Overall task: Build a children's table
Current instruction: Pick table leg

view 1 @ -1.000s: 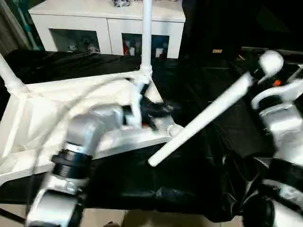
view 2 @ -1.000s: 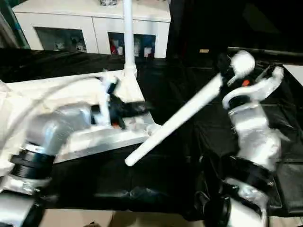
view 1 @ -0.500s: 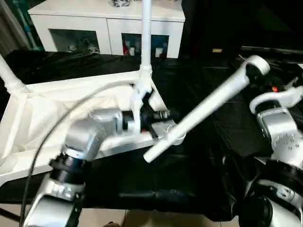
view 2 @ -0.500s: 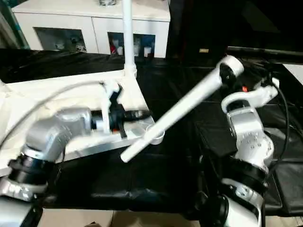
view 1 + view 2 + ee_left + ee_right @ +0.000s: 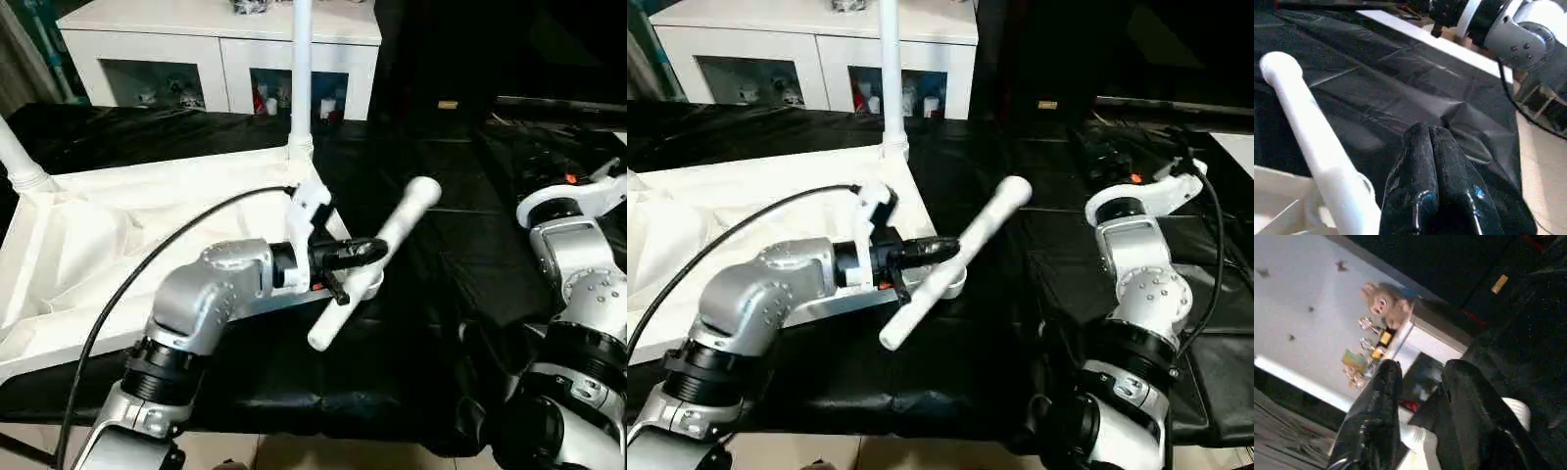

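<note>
The small white plastic table top (image 5: 118, 245) lies upside down on the black-covered surface (image 5: 441, 255). Two long white tube legs already stand up from it: one at the far corner (image 5: 301, 69) and one at the far left corner (image 5: 18, 157).

A third long white tube leg (image 5: 377, 259) leans slanted at the near right corner socket (image 5: 361, 284). Its low end pokes past the corner toward the robot, and its round top points up and away to the right. It looks like it is not pushed in straight yet.

The left claw (image 5: 355, 253) is pressed together and holds nothing. It sits right beside the leg, near its middle.

The right claw (image 5: 1420, 396) is well off to the right, with its fingers a little apart and nothing between them.

So the left arm is much nearer. I think the leg must be tipped upright next.
</note>
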You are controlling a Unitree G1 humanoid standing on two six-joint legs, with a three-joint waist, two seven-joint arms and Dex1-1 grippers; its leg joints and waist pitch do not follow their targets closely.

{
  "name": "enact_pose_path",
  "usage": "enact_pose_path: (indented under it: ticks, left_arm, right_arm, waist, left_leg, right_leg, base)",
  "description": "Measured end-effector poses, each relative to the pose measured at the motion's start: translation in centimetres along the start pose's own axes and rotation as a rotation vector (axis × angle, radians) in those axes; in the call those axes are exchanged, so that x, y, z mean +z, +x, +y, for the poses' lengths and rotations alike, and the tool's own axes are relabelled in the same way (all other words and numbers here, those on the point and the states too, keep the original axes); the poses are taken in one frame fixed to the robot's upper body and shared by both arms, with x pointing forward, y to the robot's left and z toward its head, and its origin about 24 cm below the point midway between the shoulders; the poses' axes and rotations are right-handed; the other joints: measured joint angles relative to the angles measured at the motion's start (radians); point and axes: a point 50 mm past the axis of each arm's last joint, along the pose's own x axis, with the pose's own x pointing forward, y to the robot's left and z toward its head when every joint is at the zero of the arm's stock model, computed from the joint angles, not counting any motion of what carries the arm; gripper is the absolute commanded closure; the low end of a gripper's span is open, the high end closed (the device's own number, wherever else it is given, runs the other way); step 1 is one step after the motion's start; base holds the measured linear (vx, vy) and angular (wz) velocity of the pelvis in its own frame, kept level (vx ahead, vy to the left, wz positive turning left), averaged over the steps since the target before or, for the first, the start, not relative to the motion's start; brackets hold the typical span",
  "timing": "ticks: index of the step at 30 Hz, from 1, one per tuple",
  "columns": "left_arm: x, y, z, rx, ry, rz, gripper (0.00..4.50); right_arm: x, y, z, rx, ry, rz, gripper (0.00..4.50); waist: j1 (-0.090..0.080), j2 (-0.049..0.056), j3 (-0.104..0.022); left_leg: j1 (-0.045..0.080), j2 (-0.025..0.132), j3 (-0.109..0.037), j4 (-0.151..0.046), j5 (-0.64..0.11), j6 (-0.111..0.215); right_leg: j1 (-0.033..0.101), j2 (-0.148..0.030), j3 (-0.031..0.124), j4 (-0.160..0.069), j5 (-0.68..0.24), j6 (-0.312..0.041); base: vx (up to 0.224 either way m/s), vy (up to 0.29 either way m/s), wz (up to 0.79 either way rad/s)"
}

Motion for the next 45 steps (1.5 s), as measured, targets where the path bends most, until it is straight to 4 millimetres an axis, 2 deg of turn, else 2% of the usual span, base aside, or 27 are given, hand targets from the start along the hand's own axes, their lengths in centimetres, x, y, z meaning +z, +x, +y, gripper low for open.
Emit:
enact_pose_path:
  ticks: [1, 4, 6, 10, 11, 14, 15, 18, 21, 23, 26, 29, 31, 33, 35, 36, 40, 43, 45]
  left_arm:
    - [-0.1, 0.0, -0.2, -0.003, 0.004, 0.001, 4.5]
    - [-0.2, 0.0, -0.2, 0.011, 0.015, -0.002, 4.5]
    - [-0.1, -0.1, 0.0, 0.035, 0.033, -0.001, 4.5]
    - [-0.6, -0.1, 0.7, 0.115, 0.066, 0.043, 4.5]
    - [-0.8, 0.0, 1.0, 0.143, 0.065, 0.055, 4.5]
    - [-1.2, 0.2, 1.8, 0.233, 0.066, 0.092, 4.5]
    - [-1.1, 0.2, 2.1, 0.255, 0.068, 0.104, 4.09]
    - [-1.1, 0.4, 2.3, 0.294, 0.068, 0.119, 4.09]
    - [-1.5, 0.8, 2.2, 0.315, 0.047, 0.142, 3.66]
    - [-1.6, 1.0, 2.0, 0.311, 0.037, 0.146, 3.7]
    - [-1.6, 1.3, 1.8, 0.304, 0.035, 0.145, 3.32]
    - [-1.6, 1.2, 1.9, 0.302, 0.032, 0.144, 3.27]
    - [-1.6, 1.0, 2.1, 0.311, 0.031, 0.145, 2.92]
    - [-1.5, 0.9, 2.2, 0.316, 0.024, 0.145, 2.85]
    - [-1.6, 0.8, 2.1, 0.305, 0.006, 0.146, 2.77]
    - [-1.6, 0.9, 2.0, 0.294, -0.003, 0.148, 2.52]
    - [-1.7, 1.0, 1.8, 0.267, -0.023, 0.147, 2.43]
    - [-1.6, 1.0, 1.3, 0.232, -0.026, 0.151, 2.09]
    - [-1.6, 1.0, 0.7, 0.191, -0.024, 0.152, 2.07]
  right_arm:
    - [-0.1, -0.2, -0.3, -0.01, -0.053, 0.017, 2.71]
    - [-0.4, -1.0, -1.1, -0.016, -0.185, 0.065, 2.66]
    - [-0.5, -1.5, -1.2, 0.007, -0.268, 0.106, 2.32]
    - [-0.6, -2.1, -0.8, 0.041, -0.438, 0.21, 2.02]
    - [-0.7, -2.2, -0.9, 0.035, -0.467, 0.23, 1.8]
    - [-1.8, -2.7, -1.6, 0.016, -0.523, 0.301, 1.69]
    - [-2.3, -2.8, -1.8, 0.011, -0.538, 0.327, 1.45]
    - [-3.2, -3.2, -2.0, 0.013, -0.597, 0.393, 1.32]
    - [-4.4, -4.3, -2.1, 0.039, -0.667, 0.512, 0.97]
    - [-5.3, -5.0, -2.5, 0.041, -0.693, 0.579, 0.85]
    - [-6.5, -5.7, -3.1, 0.042, -0.705, 0.647, 0.54]
    - [-6.2, -6.4, -3.6, 0.035, -0.756, 0.698, 0.41]
    - [-6.0, -6.7, -4.0, 0.019, -0.777, 0.721, 0.16]
    - [-6.0, -7.2, -4.3, 0.014, -0.781, 0.746, 0.07]
    - [-6.2, -7.5, -4.3, 0.022, -0.775, 0.765, 0.03]
    - [-6.3, -7.5, -4.2, 0.034, -0.762, 0.774, 0.0]
    - [-6.9, -7.7, -3.9, 0.06, -0.705, 0.789, 0.0]
    - [-7.4, -7.8, -4.0, 0.062, -0.689, 0.799, 0.0]
    - [-8.0, -8.1, -4.2, 0.056, -0.705, 0.823, 0.0]
  waist:
    - [0.002, -0.001, 0.0]
    - [0.004, -0.002, 0.0]
    - [0.003, -0.002, 0.001]
    - [-0.002, -0.002, 0.0]
    - [-0.001, -0.002, 0.0]
    - [-0.001, -0.002, 0.0]
    - [-0.001, -0.002, 0.0]
    - [0.001, -0.002, 0.0]
    - [0.002, -0.003, 0.0]
    - [0.003, -0.003, 0.0]
    - [0.003, -0.003, 0.0]
    - [0.003, -0.003, 0.0]
    - [0.002, -0.003, 0.0]
    - [0.001, -0.003, 0.0]
    - [0.0, -0.003, 0.0]
    - [0.0, -0.003, 0.0]
    - [0.002, -0.003, 0.0]
    - [0.001, -0.004, -0.001]
    - [0.0, -0.004, -0.001]
  left_leg:
    - [0.0, 0.0, 0.0, 0.0, 0.0, 0.0]
    - [-0.001, 0.0, 0.0, 0.001, 0.0, 0.0]
    - [-0.001, 0.0, 0.0, 0.001, 0.0, 0.0]
    - [0.0, 0.0, 0.0, 0.001, 0.0, 0.0]
    - [0.0, 0.0, 0.0, 0.001, 0.0, 0.0]
    - [0.0, 0.0, 0.0, 0.002, 0.0, 0.0]
    - [-0.001, 0.0, 0.0, 0.003, 0.0, 0.0]
    - [-0.001, 0.0, 0.0, 0.002, 0.0, 0.001]
    - [-0.002, 0.0, -0.001, 0.002, -0.001, 0.002]
    - [-0.002, 0.0, -0.001, 0.002, -0.001, 0.002]
    - [-0.002, 0.0, -0.001, 0.003, -0.001, 0.002]
    - [-0.002, 0.0, -0.001, 0.004, -0.001, 0.002]
    - [-0.002, 0.0, -0.001, 0.004, -0.001, 0.002]
    - [-0.002, 0.0, -0.001, 0.004, -0.001, 0.002]
    - [-0.002, 0.0, -0.001, 0.004, -0.001, 0.002]
    - [-0.002, 0.0, -0.001, 0.004, -0.001, 0.002]
    - [-0.002, 0.0, -0.001, 0.004, -0.001, 0.002]
    - [-0.002, 0.0, -0.001, 0.004, -0.001, 0.002]
    - [-0.002, 0.0, -0.001, 0.003, -0.001, 0.002]
  right_leg:
    - [0.0, 0.0, 0.0, 0.0, 0.0, 0.0]
    - [0.0, 0.0, 0.0, 0.0, 0.0, 0.0]
    - [0.0, 0.0, 0.0, 0.0, 0.0, 0.001]
    - [0.001, 0.0, 0.0, 0.0, 0.0, 0.001]
    - [0.001, 0.0, 0.0, 0.0, 0.0, 0.001]
    - [0.001, 0.0, 0.0, 0.0, 0.0, 0.001]
    - [0.0, 0.0, 0.0, 0.0, 0.0, 0.002]
    - [0.0, 0.0, 0.0, -0.001, 0.0, 0.002]
    - [0.0, 0.0, 0.0, -0.001, 0.0, 0.002]
    - [0.001, 0.0, 0.0, -0.001, 0.0, 0.002]
    - [0.0, 0.0, 0.0, -0.001, 0.0, 0.002]
    - [0.001, 0.0, 0.0, -0.001, 0.0, 0.002]
    - [0.001, 0.0, 0.0, -0.001, 0.0, 0.002]
    - [0.001, 0.0, 0.0, -0.001, 0.0, 0.002]
    - [0.001, 0.0, 0.0, -0.001, 0.0, 0.002]
    - [0.001, 0.0, 0.0, -0.001, 0.0, 0.002]
    - [0.001, 0.0, 0.0, -0.001, 0.0, 0.002]
    - [0.001, 0.0, 0.0, -0.001, 0.0, 0.002]
    - [0.001, 0.0, 0.0, -0.001, 0.0, 0.002]
  base:
    - [0.0, 0.0, 0.0]
    - [0.0, 0.0, 0.0]
    - [0.0, 0.0, 0.0]
    - [0.0, 0.0, 0.0]
    - [0.0, 0.0, 0.0]
    - [0.0, 0.0, 0.0]
    - [0.0, 0.0, 0.0]
    - [0.0, 0.0, 0.0]
    - [0.0, 0.0, 0.0]
    - [0.0, 0.0, 0.0]
    - [0.0, 0.0, 0.0]
    - [0.0, 0.0, 0.0]
    - [0.0, 0.0, 0.0]
    - [0.0, 0.0, 0.0]
    - [0.0, 0.0, 0.0]
    - [0.0, 0.0, 0.0]
    - [0.0, 0.0, 0.0]
    - [0.0, 0.0, 0.0]
    - [0.0, 0.0, 0.0]
